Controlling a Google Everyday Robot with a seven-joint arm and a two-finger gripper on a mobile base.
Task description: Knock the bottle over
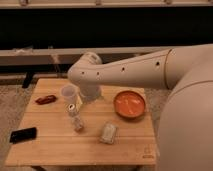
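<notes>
One small clear bottle [76, 120] is standing upright on the wooden counter [55, 150], a bit left of the middle. Its white cap is pointing up, so it is not lying down. A see-through white cup [69, 93] is standing just behind it, very near, and I cannot tell if the two are touching.

The big white arm [130, 70] is reaching in from the right side and bending down toward the back of the counter. The tool [90, 95] is hanging at the low end of that arm, just to the right of the cup and close to it. The bottle is sitting in front of the tool and a little to its left, nearer to me. The two are looking very close, with no bare wood showing between them. The thick end of the arm is hiding most of the tool, so I cannot tell whether it is open or closed.

An orange bowl [129, 104] is sitting to the right of the tool, well apart from the bottle. A flat pale packet [108, 132] is lying nearer the front, to the right of the bottle. A small red-brown thing [46, 99] is lying near the left edge, left of the cup. A flat black thing [23, 134] is lying by the front left edge.
</notes>
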